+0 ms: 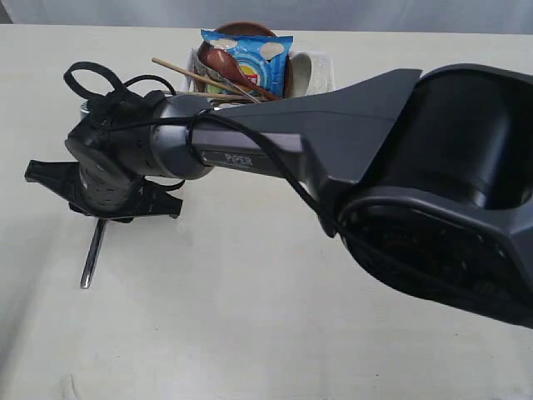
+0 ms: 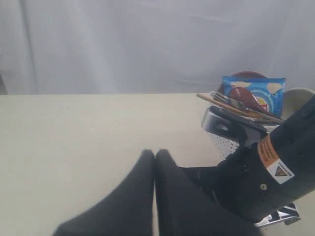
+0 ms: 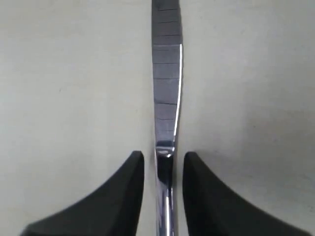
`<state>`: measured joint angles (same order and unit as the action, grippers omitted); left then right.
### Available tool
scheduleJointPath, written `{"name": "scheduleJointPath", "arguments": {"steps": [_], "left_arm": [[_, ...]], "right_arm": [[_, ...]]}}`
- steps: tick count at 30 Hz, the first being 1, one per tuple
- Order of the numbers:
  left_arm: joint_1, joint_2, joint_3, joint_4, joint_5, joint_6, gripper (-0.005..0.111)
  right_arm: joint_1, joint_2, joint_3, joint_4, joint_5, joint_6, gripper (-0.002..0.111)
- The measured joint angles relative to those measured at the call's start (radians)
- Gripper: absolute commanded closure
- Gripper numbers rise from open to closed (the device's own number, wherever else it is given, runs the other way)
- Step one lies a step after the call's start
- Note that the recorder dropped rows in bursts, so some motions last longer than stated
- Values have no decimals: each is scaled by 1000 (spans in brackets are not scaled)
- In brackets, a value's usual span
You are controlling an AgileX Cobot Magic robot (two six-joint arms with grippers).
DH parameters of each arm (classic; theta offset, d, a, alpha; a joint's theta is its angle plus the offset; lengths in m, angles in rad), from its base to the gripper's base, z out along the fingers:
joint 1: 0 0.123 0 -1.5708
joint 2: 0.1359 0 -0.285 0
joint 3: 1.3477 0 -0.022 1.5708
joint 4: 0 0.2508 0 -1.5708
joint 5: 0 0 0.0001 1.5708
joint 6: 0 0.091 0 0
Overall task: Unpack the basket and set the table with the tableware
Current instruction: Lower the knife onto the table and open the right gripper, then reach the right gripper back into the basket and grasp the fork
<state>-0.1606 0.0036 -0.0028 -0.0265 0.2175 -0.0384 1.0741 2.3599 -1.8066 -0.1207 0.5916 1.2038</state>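
Squarely between the parted fingers of my right gripper (image 3: 164, 156) sits the steel knife (image 3: 166, 98). It looks to lie flat on the table (image 3: 74, 73), its blade running out ahead of my fingertips, a clear gap on either side. I judge it stiff, thin and fairly light, with polished steel that could slip or twist. The best hold is across the narrow neck between my fingers, closing low, since little stands proud of the table. My left gripper (image 2: 155, 153) hangs off to the side with fingers pressed together, holding nothing. The basket (image 1: 321, 71) stands well behind my right wrist.
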Motion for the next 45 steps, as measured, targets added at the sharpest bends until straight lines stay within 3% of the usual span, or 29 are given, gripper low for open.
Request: {"name": "scheduleJointPath", "arguments": {"steps": [7, 14, 21, 29, 34, 45], "left_arm": [[0, 0, 0, 0, 0, 0, 107], [0, 0, 0, 0, 0, 0, 107], [0, 0, 0, 0, 0, 0, 107], [0, 0, 0, 0, 0, 0, 107], [0, 0, 0, 0, 0, 0, 107], [0, 0, 0, 0, 0, 0, 107]], "right_arm": [[2, -61, 0, 0, 6, -126, 80], [-8, -252, 0, 0, 54, -514, 81], [-244, -397, 0, -1, 239, -996, 81], [-421, -287, 0, 54, 307, -1260, 81], [-437, -223, -5, 92, 285, -1359, 81], [-437, -128, -121, 101, 281, -1384, 81]]}}
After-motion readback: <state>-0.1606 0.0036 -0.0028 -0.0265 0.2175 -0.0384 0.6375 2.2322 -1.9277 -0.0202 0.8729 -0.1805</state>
